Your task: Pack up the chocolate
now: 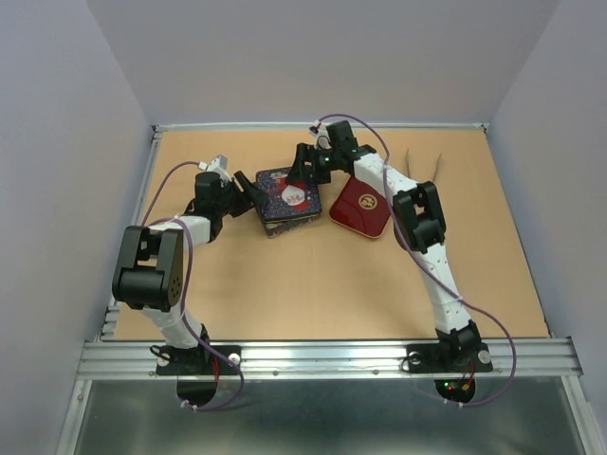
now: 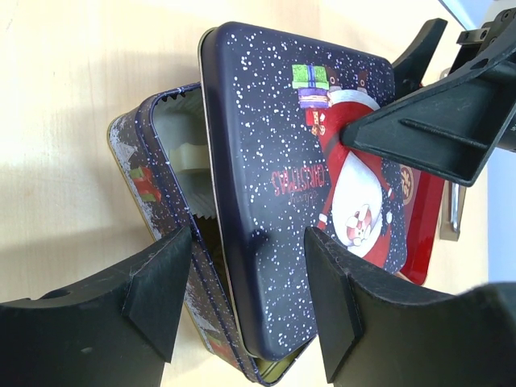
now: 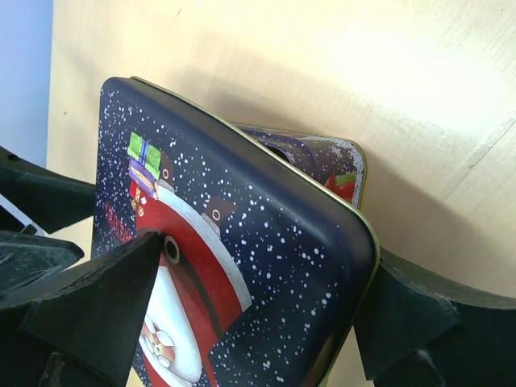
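A dark-blue tin with a Santa lid (image 1: 287, 196) sits at the table's middle back. The lid (image 2: 298, 161) lies askew and tilted over the tin base (image 2: 141, 177), leaving a gap on one side. In that gap a cream-white lump (image 2: 187, 155) sits among crinkled paper cups; the rest of the chocolate is hidden under the lid. My left gripper (image 2: 247, 242) is open, its fingers straddling the near corner of tin and lid. My right gripper (image 3: 262, 258) is open wide over the lid (image 3: 242, 242), with one finger (image 2: 435, 129) on the Santa picture and the other past the lid's edge.
A red tray (image 1: 360, 204) with a gold emblem lies right of the tin, with a gap of table between them. A silvery piece (image 2: 454, 211) lies beyond it. White walls close in the table's back and sides.
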Controlling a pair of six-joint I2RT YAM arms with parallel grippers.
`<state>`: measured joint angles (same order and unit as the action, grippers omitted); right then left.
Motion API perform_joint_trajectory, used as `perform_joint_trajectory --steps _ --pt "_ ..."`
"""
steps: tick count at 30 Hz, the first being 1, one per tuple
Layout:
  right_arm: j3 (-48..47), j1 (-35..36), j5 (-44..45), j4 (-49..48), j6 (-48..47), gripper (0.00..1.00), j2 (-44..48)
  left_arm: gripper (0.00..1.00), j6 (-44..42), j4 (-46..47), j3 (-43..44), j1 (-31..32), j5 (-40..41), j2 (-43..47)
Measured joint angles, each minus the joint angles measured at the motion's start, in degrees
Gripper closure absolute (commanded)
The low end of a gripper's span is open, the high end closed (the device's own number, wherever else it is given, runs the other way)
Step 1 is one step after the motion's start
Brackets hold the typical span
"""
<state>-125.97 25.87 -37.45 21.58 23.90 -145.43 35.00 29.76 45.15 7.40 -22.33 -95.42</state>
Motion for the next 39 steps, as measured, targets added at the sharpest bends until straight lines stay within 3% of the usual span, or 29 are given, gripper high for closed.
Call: perform_joint_trajectory --steps 13,39 --pt "0.0 1.6 5.3 1.7 -1.1 0.0 1.4 0.32 -0.1 0.0 0.0 0.0 0.1 0.0" --pt "5.7 4.2 14.0 3.9 -2.1 0.0 8.6 0.34 0.0 0.8 -2.6 0.4 0.2 1.9"
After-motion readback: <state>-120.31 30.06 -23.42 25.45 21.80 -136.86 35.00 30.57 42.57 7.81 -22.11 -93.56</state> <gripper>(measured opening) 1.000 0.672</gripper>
